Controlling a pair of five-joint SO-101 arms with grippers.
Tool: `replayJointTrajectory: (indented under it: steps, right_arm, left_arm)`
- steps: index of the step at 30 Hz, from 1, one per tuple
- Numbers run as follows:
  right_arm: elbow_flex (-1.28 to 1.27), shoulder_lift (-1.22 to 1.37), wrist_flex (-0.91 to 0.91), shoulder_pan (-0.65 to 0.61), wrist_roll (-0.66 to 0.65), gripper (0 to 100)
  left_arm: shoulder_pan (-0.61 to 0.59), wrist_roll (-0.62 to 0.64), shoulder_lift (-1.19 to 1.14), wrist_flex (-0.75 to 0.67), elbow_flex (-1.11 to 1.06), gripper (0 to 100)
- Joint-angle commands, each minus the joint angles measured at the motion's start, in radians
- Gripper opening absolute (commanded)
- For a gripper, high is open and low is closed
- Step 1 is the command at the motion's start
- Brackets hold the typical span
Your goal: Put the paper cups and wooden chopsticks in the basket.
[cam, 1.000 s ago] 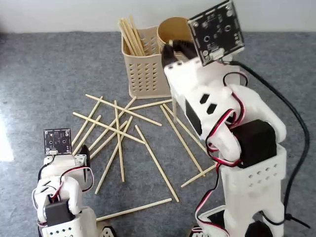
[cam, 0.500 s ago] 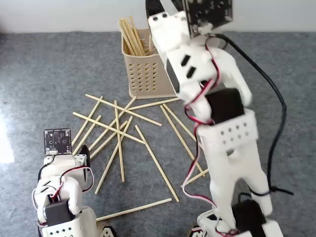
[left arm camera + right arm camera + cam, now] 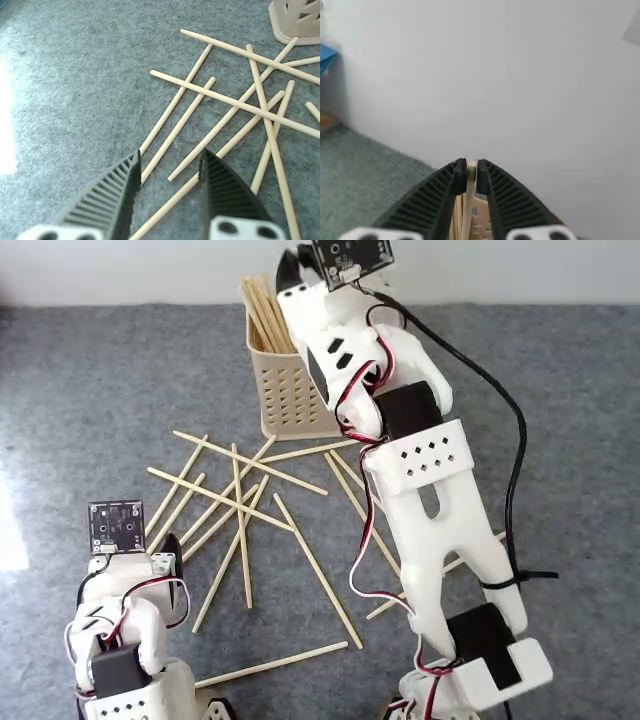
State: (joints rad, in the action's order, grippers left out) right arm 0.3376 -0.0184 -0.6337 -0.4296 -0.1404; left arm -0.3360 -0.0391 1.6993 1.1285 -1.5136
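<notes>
My left arm sits folded low at the near edge of the grey bench (image 3: 80, 420). Its left gripper (image 3: 170, 167) points down at the surface, jaws well apart and holding nothing. Just beyond it lie the loose chopsticks (image 3: 227, 102), scattered and crossing one another flat on the bench. My right arm stretches fully forward over that scatter to the far side. There the basket (image 3: 290, 400) stands upright with a bundle of chopsticks (image 3: 265, 315) leaning inside. My right gripper (image 3: 470, 167) hangs above the basket, jaws pinched almost together on one chopstick (image 3: 470, 180) that points down toward it.
</notes>
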Motion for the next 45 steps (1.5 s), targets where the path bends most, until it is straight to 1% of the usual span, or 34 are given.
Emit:
replayJointTrajectory:
  steps: [1,3,5,10,13,17,22,24,26,29,32,33,37,40,45]
  right_arm:
    - [0.034,-0.039,-0.073,0.007,-0.008,18.4]
    - [0.034,-0.079,-0.122,0.001,0.000,21.6]
    - [0.034,-0.136,-0.202,-0.007,0.046,21.6]
    - [0.032,-0.268,-0.567,-0.010,0.215,21.6]
    - [0.029,-0.300,-0.788,-0.002,0.278,21.6]
    - [0.029,-0.302,-1.003,0.007,0.292,21.6]
    - [0.003,-0.302,-1.153,0.031,0.298,21.5]
    - [-0.083,-0.311,-1.155,0.047,0.347,19.5]
    - [-0.199,-0.312,-1.153,0.061,0.379,13.3]
    - [-0.338,-0.312,-1.138,0.058,0.344,0.9]
    - [-0.431,-0.314,-1.136,0.070,0.333,2.3]
    - [-0.457,-0.314,-1.130,0.082,0.334,0.9]
    - [-0.571,-0.332,-1.078,0.125,0.333,0.8]
    - [-0.736,-0.420,-0.951,0.143,0.333,0.8]
    - [-1.102,-0.723,-0.670,0.139,0.333,0.8]
  left_arm:
    - [0.003,0.003,0.009,-0.012,0.035,19]
    - [0.003,0.003,0.009,-0.012,0.035,19]
    - [0.003,0.003,0.009,-0.012,0.035,19]
    - [0.003,0.003,0.009,-0.012,0.035,19]
    - [0.003,0.003,0.009,-0.012,0.035,19]
    - [0.003,0.003,0.009,-0.014,0.035,19]
    - [0.003,0.003,0.009,-0.014,0.035,19]
    - [0.003,0.003,0.009,-0.014,0.033,19]
    - [0.003,0.003,0.009,-0.014,0.033,19]
    - [0.005,0.003,0.009,-0.014,0.033,19]
    - [0.005,0.003,0.009,-0.014,0.033,19]
    - [0.005,0.003,0.009,-0.014,0.033,19]
    - [0.014,0.003,0.009,-0.012,0.033,18]
    - [0.041,-0.017,0.005,-0.008,0.033,18]
    - [0.048,-0.025,0.005,-0.008,0.027,18]
